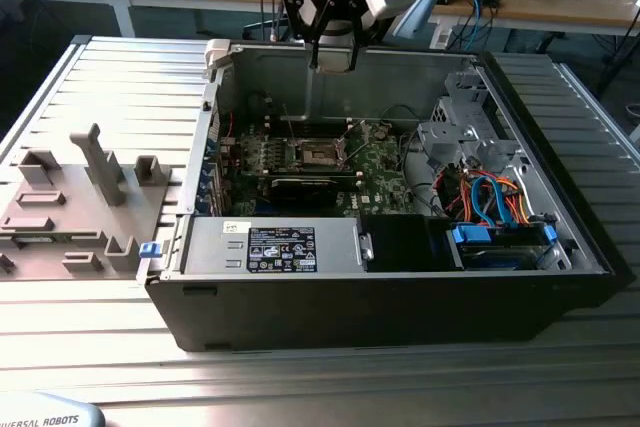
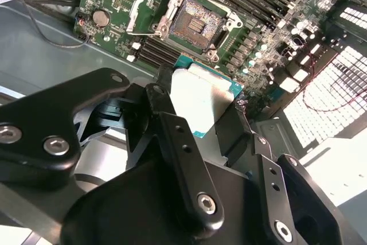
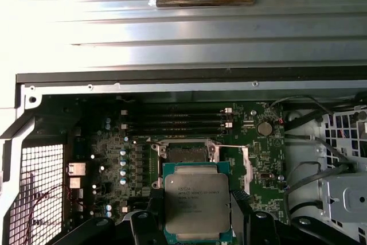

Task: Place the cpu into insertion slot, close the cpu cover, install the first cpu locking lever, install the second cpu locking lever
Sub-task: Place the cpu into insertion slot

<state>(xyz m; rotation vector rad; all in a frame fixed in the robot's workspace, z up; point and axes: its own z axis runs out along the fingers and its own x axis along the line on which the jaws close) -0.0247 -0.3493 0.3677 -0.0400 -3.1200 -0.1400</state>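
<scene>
Gripper (image 2: 198, 113) clamped on cpu (image 3: 196, 202) edges, up near case (image 1: 400, 307) rim, well above open insertion slot (image 2: 196, 22)

Robotics lab: open PC case (image 1: 380, 319) on slatted alu table (image 1: 420, 387), cable-strewn benches (image 1: 570, 9) in bkgd.

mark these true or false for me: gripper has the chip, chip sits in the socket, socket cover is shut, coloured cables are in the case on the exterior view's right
1. The gripper is holding the chip. True.
2. The chip sits in the socket. False: the socket is empty, its contacts bare, and the chip is held between the fingers above the board.
3. The socket's cover is shut. False: the cover is swung open beside the socket.
4. Blue and orange cables lie inside the case toward the exterior view's right. True.
</scene>
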